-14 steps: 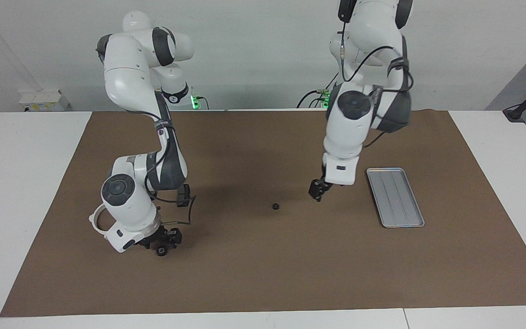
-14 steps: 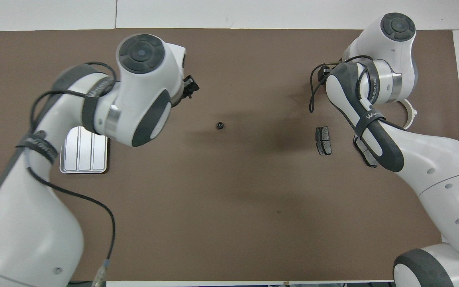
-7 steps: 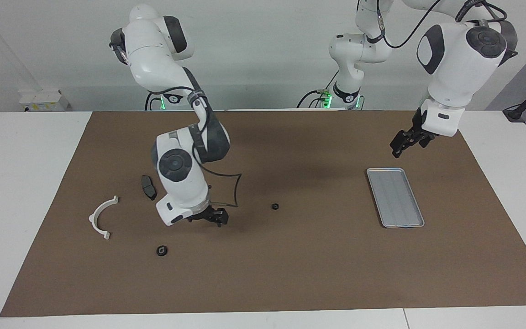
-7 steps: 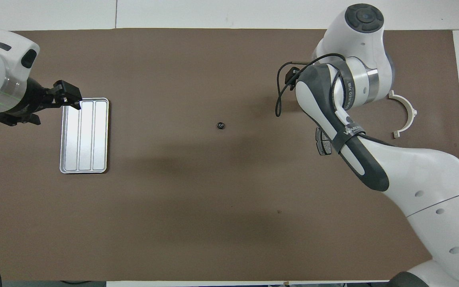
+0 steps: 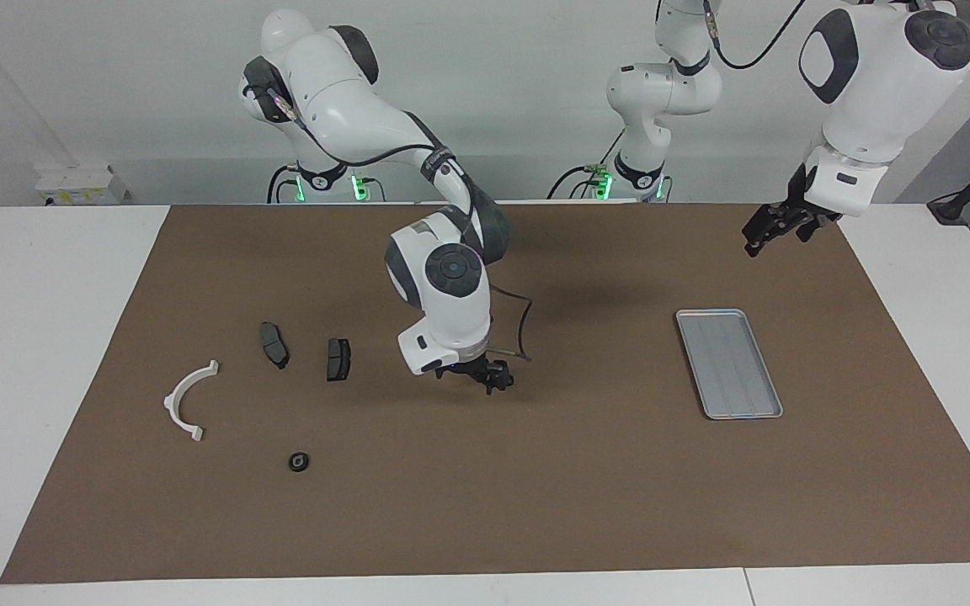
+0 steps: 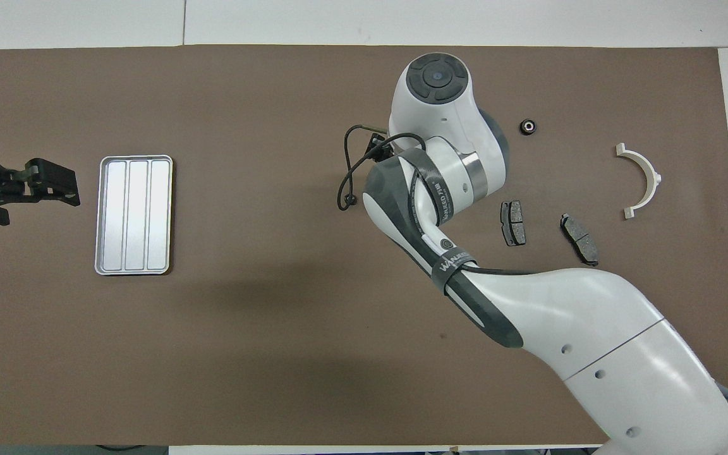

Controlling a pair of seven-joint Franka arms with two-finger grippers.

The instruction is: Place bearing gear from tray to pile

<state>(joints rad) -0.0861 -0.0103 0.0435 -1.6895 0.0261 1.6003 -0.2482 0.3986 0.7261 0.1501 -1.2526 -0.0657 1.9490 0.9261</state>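
1. At the middle of the mat [image 5: 535,505]: a small dark gear [image 6: 350,200], lying flat, well apart from the tray [image 5: 729,364] and from the pile.
2. Right at that gear, low over the mat: the right tool [image 5: 493,383], fingers spread. Cannot tell whether the fingers touch the gear or merely stand beside it; from overhead the arm's wrist hides the tool.
3. Toward the right arm's end of the mat: the pile, made up of a white arc [image 5: 186,400] and two dark pads, one [image 5: 274,344] closer to the arc, the other [image 5: 338,358] closer to the middle. All three apart from one another, none stacked.
4. Near the pile, farther from the robots than the arc and the pads: a second gear [image 5: 298,461], flat on the mat, touching nothing.
5. Toward the left arm's end of the mat: the tray, silver and ridged, flat, its long side running away from the robots.
6. Up in the air over the mat's edge at the left arm's end, clear of the tray: the left tool [image 5: 756,240], fingers spread and tilted downward, gripping nothing.
7. Under the mat: the white counter [image 5: 30,337], showing as bare strips at both ends.
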